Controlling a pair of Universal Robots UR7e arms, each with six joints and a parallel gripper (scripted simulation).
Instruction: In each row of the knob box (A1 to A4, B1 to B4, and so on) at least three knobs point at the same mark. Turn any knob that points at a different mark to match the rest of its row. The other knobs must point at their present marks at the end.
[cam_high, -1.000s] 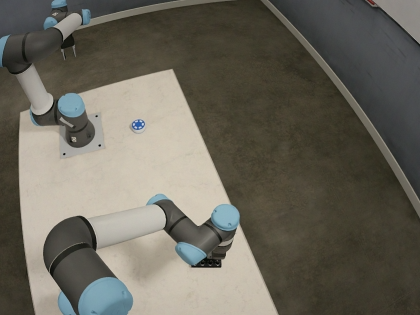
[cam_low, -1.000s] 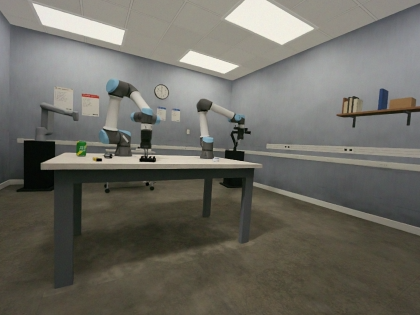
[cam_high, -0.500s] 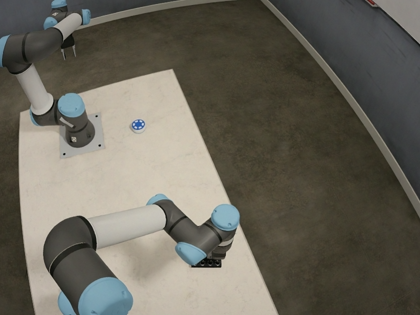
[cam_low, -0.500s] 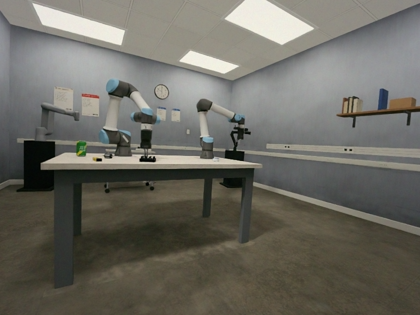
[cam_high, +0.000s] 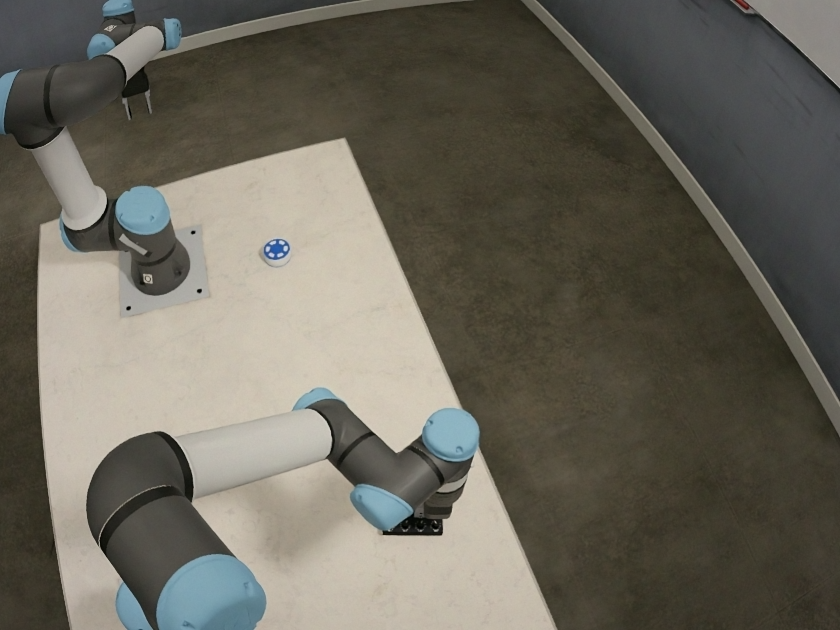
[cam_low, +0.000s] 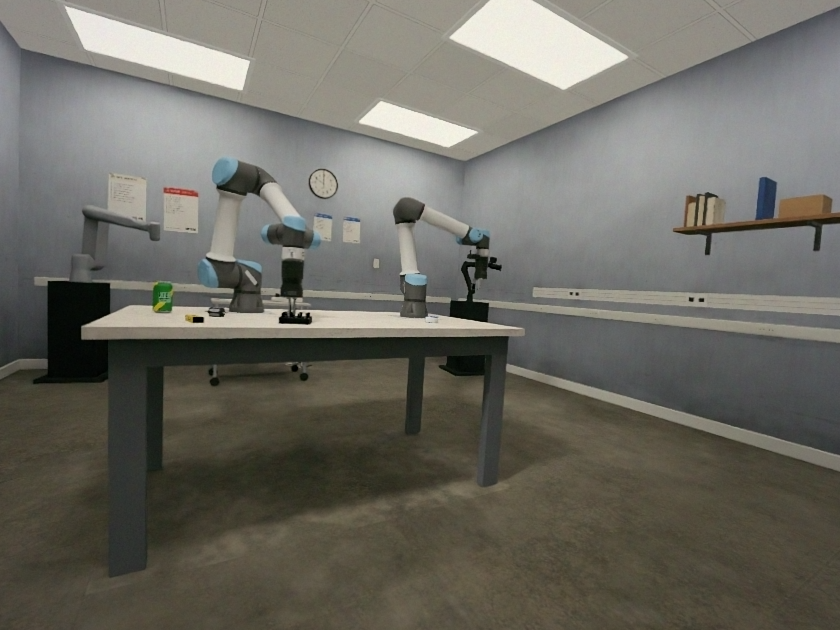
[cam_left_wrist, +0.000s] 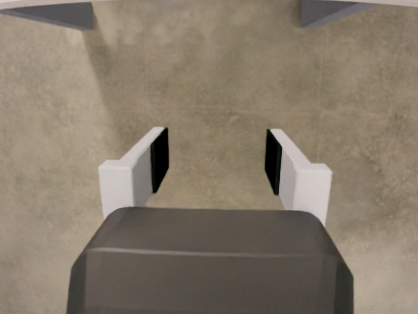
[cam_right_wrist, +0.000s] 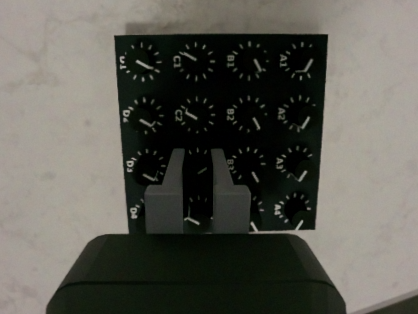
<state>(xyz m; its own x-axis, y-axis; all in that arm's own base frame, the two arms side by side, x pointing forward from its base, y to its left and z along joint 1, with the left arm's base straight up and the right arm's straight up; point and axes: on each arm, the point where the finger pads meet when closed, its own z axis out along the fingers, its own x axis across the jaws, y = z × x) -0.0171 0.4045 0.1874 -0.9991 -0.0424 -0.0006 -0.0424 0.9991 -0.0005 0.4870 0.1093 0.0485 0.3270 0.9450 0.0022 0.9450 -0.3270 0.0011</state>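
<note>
table (cam_high: 237, 352) (cam_low: 379, 330) (cam_left_wrist: 210, 2) (cam_right_wrist: 60, 125) first, biggest by far; the box (cam_high: 413, 532) (cam_low: 295, 321) (cam_right_wrist: 170, 90) lies flat on it, below the right arm (cam_high: 254, 447) (cam_low: 225, 223). the left arm (cam_high: 81, 88) (cam_low: 405, 250) stands well apart from the box, its gripper (cam_high: 138, 108) (cam_low: 481, 274) (cam_left_wrist: 217, 160) wide, with nothing between the fingers. the right gripper (cam_high: 437, 512) (cam_low: 293, 310) (cam_right_wrist: 197, 169) is down at the box, narrow, its fingers either side of c3 (cam_right_wrist: 201, 171), and i judge it has hold of that knob.

the box is a dark, squarish panel, four knobs by four, with pale ticks, labels and pointer lines. rows a and b each look matched. row d seems matched too, though d4 is mostly hidden by a finger. in row c, c1 (cam_right_wrist: 190, 56) and c2 (cam_right_wrist: 191, 114) lean one way and c4 (cam_right_wrist: 199, 220) looks much the same, while c3 slants differently.

so c3 looks like the one turn left, not yet made; i can't tell whether any other knob was already put right.
</note>
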